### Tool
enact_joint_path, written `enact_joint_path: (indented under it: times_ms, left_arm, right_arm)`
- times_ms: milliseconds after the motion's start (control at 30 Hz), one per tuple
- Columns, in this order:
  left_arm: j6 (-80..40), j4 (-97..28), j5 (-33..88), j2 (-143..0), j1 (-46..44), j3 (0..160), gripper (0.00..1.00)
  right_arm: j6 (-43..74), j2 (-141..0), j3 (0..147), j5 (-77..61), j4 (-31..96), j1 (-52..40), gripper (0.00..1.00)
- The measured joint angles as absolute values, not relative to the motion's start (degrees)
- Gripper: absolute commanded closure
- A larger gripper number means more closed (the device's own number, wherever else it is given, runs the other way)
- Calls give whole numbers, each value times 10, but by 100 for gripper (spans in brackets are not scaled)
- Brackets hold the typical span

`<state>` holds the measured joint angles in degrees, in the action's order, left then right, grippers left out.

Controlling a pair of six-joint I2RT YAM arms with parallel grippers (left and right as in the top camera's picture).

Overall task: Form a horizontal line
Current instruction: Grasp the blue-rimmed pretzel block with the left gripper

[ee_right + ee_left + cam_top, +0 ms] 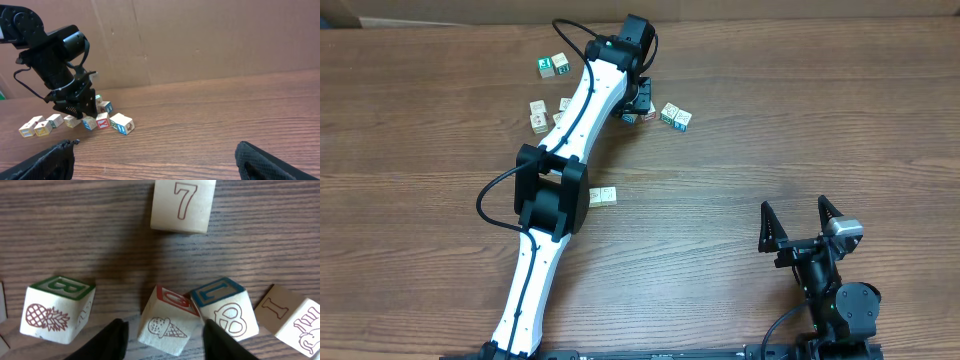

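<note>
Closest to the left wrist camera, the two black fingers [112, 340] of the left gripper [166, 332] stand partly spread on either side of the ice-cream cube [167, 322]. This pale cube has a red letter on top and sits twisted between them. A sliver of desk shows between one finger and the cube. Whether the other finger touches it cannot be told, so no pinch is evident. The pretzel cube [225, 310], with a blue letter on top, leans against the ice-cream cube's corner. Next to it comes the elephant cube [292, 322], which bears an I. Together these make the horizontal line [670, 113], a short and somewhat crooked row with its cubes turned at differing angles. It lies toward the far edge of the desk [770, 120], about midway between the left and right edges. The pineapple cube [57, 310] stands apart on the other side of the fingers, and the 7 cube [182, 205] sits alone beyond them. From overhead, the green cubes [552, 66] lie nearer the far left corner. A pale cluster [538, 113] sits left of the arm, and a loose pair [603, 197] rests by its elbow. The right gripper [794, 203] hovers near the near right corner with its jaws spread wide and nothing between them.
</note>
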<state>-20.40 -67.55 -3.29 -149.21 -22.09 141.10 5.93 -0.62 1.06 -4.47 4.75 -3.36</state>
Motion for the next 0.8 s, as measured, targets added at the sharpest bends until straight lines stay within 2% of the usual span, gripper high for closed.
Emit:
enact_joint_path:
  times_ms: [67,300,600,800]
  left_arm:
    - [-203,-675,-37,-1494,-221,1411,63]
    - [-204,-687,-93,-1505,-221,1411,63]
    - [-206,-698,-150,-1507,-221,1420,52]
    - [-226,-721,-146,-1514,-221,1503,48]
  right_arm:
    - [60,-6,11,-44,47,-34,0]
    - [60,-6,11,-45,47,-34,0]
    - [60,-6,11,-44,47,-34,0]
    - [59,-6,11,-44,47,-34,0]
